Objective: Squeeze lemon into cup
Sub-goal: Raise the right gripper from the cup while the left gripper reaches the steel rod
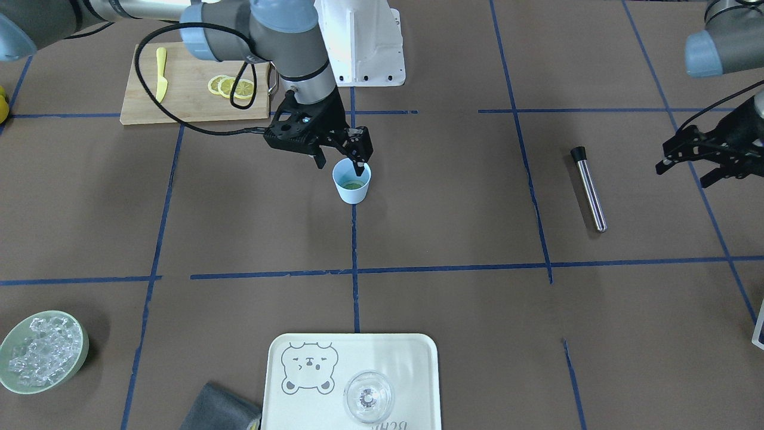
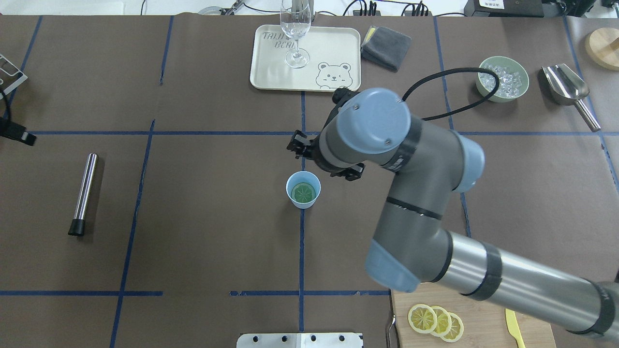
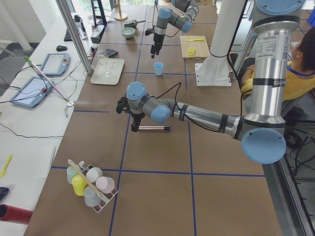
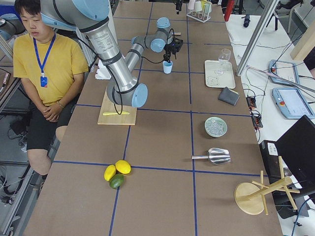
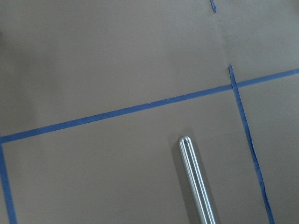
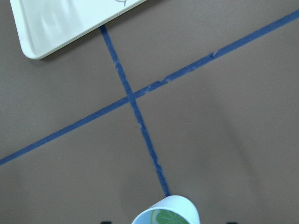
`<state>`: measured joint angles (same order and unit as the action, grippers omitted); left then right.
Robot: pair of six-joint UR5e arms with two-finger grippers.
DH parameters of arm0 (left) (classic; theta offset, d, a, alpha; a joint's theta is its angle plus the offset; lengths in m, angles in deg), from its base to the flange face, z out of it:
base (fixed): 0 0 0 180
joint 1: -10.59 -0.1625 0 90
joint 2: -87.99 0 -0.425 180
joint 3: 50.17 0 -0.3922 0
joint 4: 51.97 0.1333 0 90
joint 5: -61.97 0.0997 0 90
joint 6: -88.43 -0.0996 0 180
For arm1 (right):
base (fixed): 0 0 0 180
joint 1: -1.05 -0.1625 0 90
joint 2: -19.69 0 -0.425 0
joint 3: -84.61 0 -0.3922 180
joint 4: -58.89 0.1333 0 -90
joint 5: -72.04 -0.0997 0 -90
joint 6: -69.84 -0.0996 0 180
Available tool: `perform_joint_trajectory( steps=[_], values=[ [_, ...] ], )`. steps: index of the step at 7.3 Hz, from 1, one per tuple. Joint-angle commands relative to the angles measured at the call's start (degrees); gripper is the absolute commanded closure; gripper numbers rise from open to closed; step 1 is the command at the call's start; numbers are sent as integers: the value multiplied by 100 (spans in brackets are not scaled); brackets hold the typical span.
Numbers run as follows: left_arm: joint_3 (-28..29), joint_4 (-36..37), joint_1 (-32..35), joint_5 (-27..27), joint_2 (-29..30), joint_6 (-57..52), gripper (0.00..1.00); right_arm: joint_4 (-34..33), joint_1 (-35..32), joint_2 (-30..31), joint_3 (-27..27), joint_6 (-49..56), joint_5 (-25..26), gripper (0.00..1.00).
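Observation:
The light-blue cup (image 1: 352, 193) stands on the brown table near its middle; it also shows in the overhead view (image 2: 289, 185) and at the bottom edge of the right wrist view (image 6: 180, 206). One lime slice (image 2: 303, 193) lies flat inside the cup and looks greenish there (image 1: 352, 185). My right gripper (image 1: 341, 163) hangs open and empty just above the cup's rim, both fingertips beside the cup's mouth. My left gripper (image 1: 686, 170) is open and empty, far from the cup at the table's side.
A cutting board (image 1: 143, 107) behind the cup holds three lemon slices (image 1: 230, 88) and a yellow knife (image 1: 161, 74). A metal muddler (image 1: 589, 188) lies near my left gripper. A tray (image 1: 412, 352) with a clear glass (image 1: 368, 397), a bowl of ice (image 1: 12, 382) and a grey cloth (image 1: 218, 409) sit at the far side.

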<state>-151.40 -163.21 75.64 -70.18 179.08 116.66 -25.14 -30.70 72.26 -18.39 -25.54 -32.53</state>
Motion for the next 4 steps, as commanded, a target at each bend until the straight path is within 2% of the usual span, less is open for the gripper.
perform_joint_trajectory(
  steps=[1,3,4],
  values=[
    [303,-860,-1001,769,102,1787,0,1,-689,953,-754,973,-721,3],
    [978,-1242,-1073,717,163,1923,4,18,-877,1203,-827,1162,-925,1],
    [1017,-1173,-1177,743,285,2045,6,10,-877,1256,-897,1162,-926,0]
  ],
)
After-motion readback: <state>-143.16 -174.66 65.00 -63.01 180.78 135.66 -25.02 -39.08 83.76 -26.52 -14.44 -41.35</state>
